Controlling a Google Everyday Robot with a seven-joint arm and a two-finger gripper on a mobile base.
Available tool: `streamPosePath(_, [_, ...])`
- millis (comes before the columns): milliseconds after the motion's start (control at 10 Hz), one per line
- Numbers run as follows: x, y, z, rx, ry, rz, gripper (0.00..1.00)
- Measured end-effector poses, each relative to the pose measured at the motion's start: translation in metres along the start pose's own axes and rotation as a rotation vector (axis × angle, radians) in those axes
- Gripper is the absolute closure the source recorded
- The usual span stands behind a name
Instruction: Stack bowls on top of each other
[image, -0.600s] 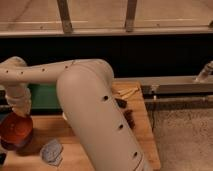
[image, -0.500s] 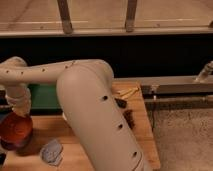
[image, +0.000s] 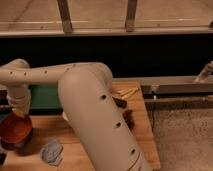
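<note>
An orange-red bowl (image: 14, 129) sits at the left edge of the wooden table (image: 100, 150). My gripper (image: 21, 114) hangs at the end of the white arm (image: 85, 95), right above the orange bowl's far rim. The large arm fills the middle of the view and hides much of the table.
A green mat (image: 46, 96) lies at the back left. A crumpled grey-blue wrapper (image: 52, 151) lies near the front. Yellow sticks (image: 126, 92) and dark items (image: 127, 117) lie to the arm's right. A rail (image: 175, 89) runs along the right; the floor is beyond the table's right edge.
The gripper is still over the orange bowl; the rest has not visibly changed.
</note>
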Motion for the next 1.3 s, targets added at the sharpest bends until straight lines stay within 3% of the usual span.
streamPosePath(500, [-0.009, -0.006, 0.036, -0.096, -0.026, -0.031, 0.98])
streamPosePath(900, [-0.011, -0.004, 0.046, -0.129, -0.028, -0.048, 0.62])
streamPosePath(1100, [-0.011, -0.005, 0.048, -0.138, -0.026, -0.052, 0.4])
streamPosePath(1300, [-0.012, -0.003, 0.049, -0.144, -0.022, -0.058, 0.25])
